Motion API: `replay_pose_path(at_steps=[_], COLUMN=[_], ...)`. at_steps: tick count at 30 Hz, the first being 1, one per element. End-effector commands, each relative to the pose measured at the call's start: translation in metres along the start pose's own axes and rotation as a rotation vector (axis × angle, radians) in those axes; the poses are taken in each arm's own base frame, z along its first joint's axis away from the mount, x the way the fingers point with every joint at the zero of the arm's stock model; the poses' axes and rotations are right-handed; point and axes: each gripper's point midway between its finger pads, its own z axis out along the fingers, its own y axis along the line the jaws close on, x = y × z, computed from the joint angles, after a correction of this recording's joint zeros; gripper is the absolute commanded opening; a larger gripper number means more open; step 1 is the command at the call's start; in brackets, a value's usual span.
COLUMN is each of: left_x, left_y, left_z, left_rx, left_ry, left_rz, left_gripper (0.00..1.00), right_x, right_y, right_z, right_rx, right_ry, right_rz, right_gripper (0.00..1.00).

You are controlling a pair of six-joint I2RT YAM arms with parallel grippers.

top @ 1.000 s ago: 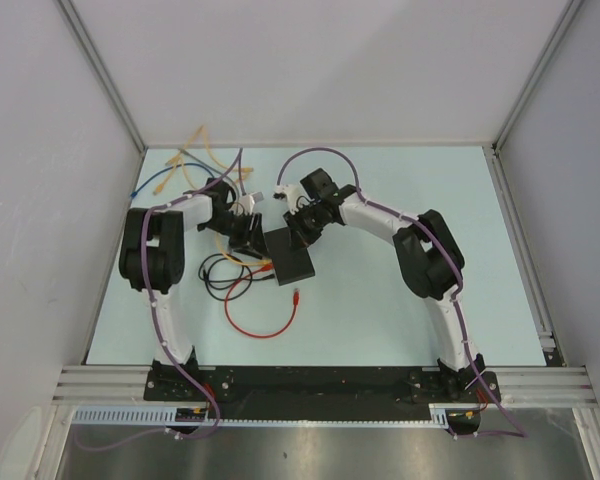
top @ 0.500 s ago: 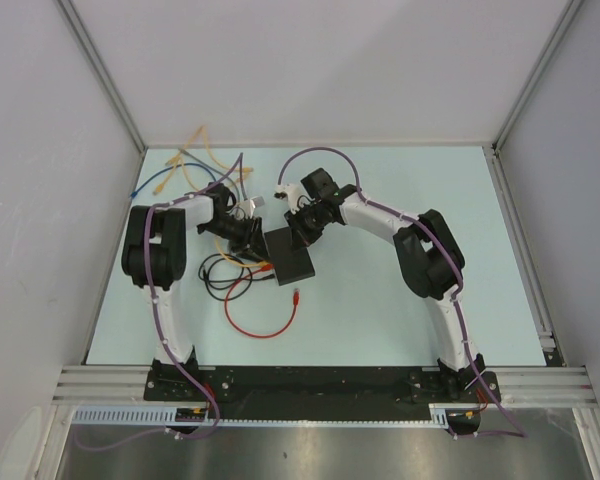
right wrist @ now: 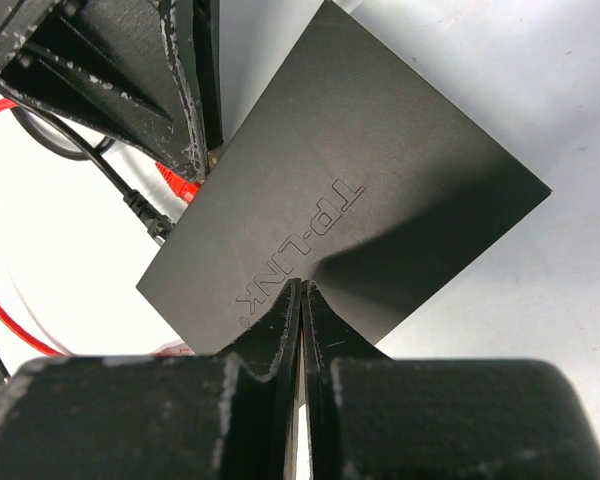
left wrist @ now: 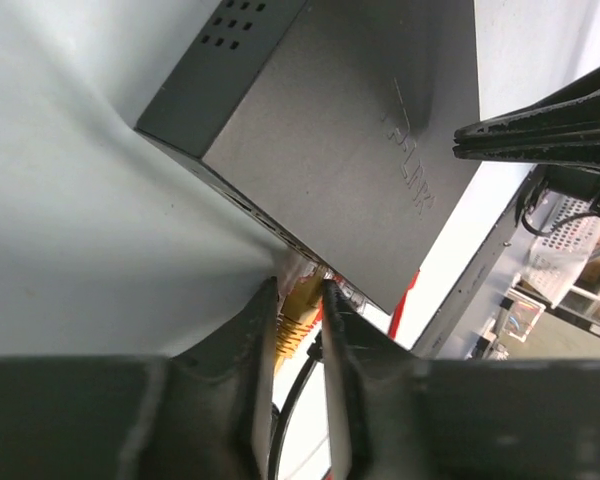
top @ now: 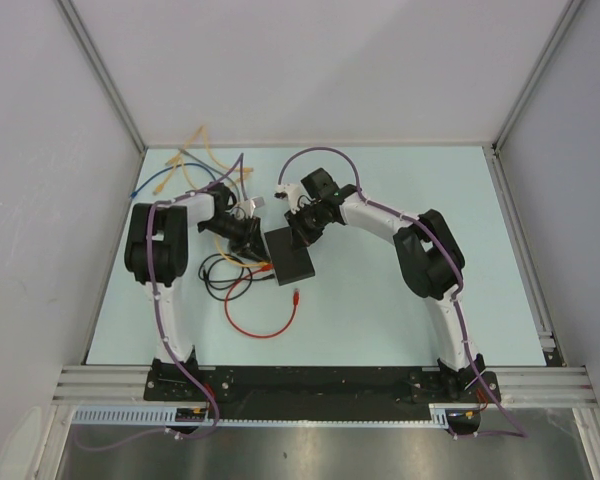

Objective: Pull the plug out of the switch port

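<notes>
Barely visible, yellow plug (left wrist: 291, 324) sits clamped in left gripper (left wrist: 299, 291) at switch (left wrist: 340, 150).

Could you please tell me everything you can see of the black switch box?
The switch box is a flat, matte-black rectangle with TP-LINK embossed on top and vent holes in one side wall. It lies flat on the pale table between the arms. The right gripper, shut, presses its tips on the top face; the left gripper pinches a yellow plug at its port edge.
</notes>
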Motion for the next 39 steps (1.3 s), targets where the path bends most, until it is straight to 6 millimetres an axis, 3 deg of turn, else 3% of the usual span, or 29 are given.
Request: replay_pose_path(at_steps=[1,10,19,22,27,30,35,39], left_x=[-0.011,-0.031,0.004,-0.004,-0.037,-0.044,-0.034,-0.023], left_y=[0.018,0.024,0.025,0.021,0.001,0.010,0.023,0.025], left_z=[0.004,-0.008,0.007,0.008,0.005,0.002,-0.011,-0.012], left_rx=[-0.055,-0.123,-0.046,-0.009,0.081,0.043,0.019,0.023], left_ry=[0.003,-0.014,0.076,0.073,0.039,0.062,0.108,0.123], left_rz=[0.074,0.185,0.171,0.156,0.129,0.155,0.129,0.124], left_gripper=[0.18,0.08,0.05,0.05,0.05,0.05,0.06,0.07], right_x=[-0.002,-0.003,-0.004,-0.004,0.001,0.006,0.006,0.018], right_y=[-0.002,-0.005,-0.010,-0.011,-0.011,-0.012,-0.012,-0.019], right_z=[0.000,-0.001,-0.001,-0.001,0.002,0.003,0.005,0.013], right_rx=[0.011,0.023,0.034,0.035,0.041,0.050,0.056,0.094], right_ry=[-0.006,-0.008,-0.012,-0.010,0.007,0.022,0.025,0.058], right_rz=[-0.018,-0.019,-0.016,-0.014,-0.013,-0.012,-0.017,-0.021], right_gripper=[0.04,0.04,0.04,0.04,0.03,0.01,0.00,0.00])
